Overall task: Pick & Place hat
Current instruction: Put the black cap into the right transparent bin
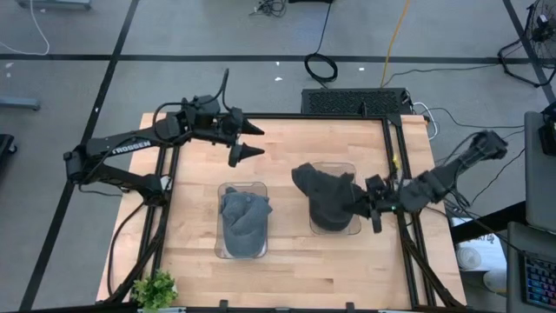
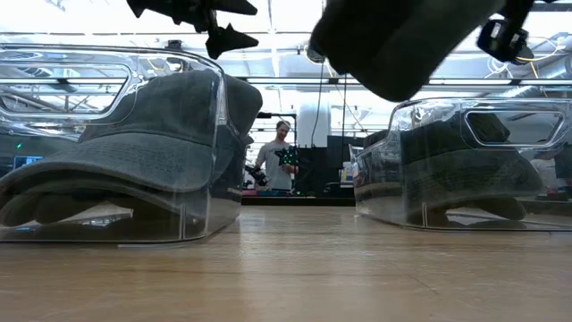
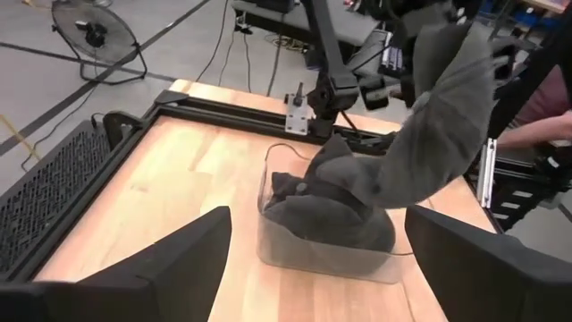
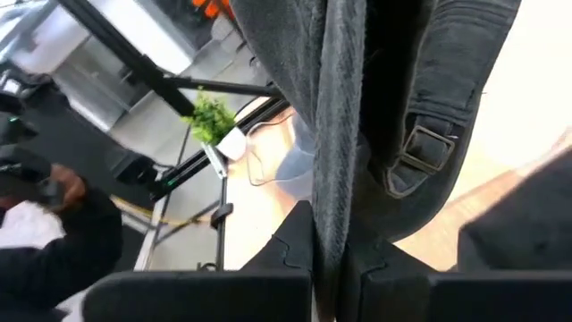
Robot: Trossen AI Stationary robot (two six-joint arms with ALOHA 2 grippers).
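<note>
Wooden tabletop [image 1: 287, 269] is carrying two clear bins: the left bin [image 1: 241, 223] is holding a grey cap [image 1: 244, 217], the right bin [image 1: 335, 200] more dark caps. The right gripper [image 1: 372, 209], clenched on a dark cap's [image 1: 317, 184] fabric, is lifting it above that bin. The left gripper [image 1: 255, 139], jaws spread and empty, is hovering toward the table's far side. Placement seems still ahead.

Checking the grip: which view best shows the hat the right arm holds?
Left wrist view: the hat hangs whole over its bin. High view shows it from above, low view its underside, right wrist only fabric pinched in the right tool.
</note>
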